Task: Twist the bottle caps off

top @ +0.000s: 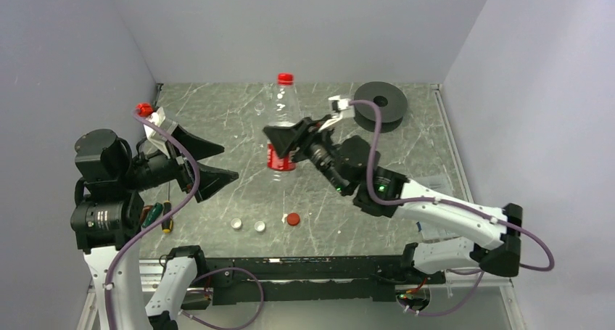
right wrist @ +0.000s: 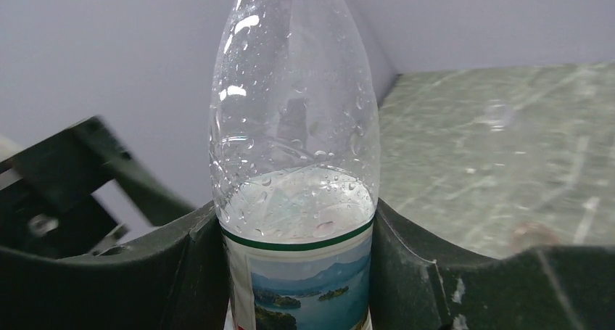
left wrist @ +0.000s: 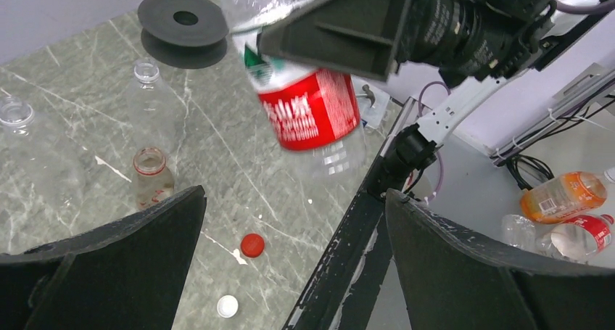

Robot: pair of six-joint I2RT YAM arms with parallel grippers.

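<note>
Your right gripper (top: 289,141) is clamped around the middle of the red-labelled bottle (top: 283,116) and holds it roughly upright, its red cap (top: 285,77) on at the top. Your left gripper (top: 228,163) hangs spread wide, left of the bottle and well apart from the cap. Bring it up to the bottle's body below the cap, centre the jaws either side, close squarely, then let go with the right gripper. The droplet-beaded wall may slip or buckle. Three loose caps (top: 259,226) lie nearer you than the bottle.

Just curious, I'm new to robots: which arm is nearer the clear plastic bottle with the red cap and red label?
Right. The right gripper grips the bottle around its label; the left gripper hangs open beside it, not touching.
</note>
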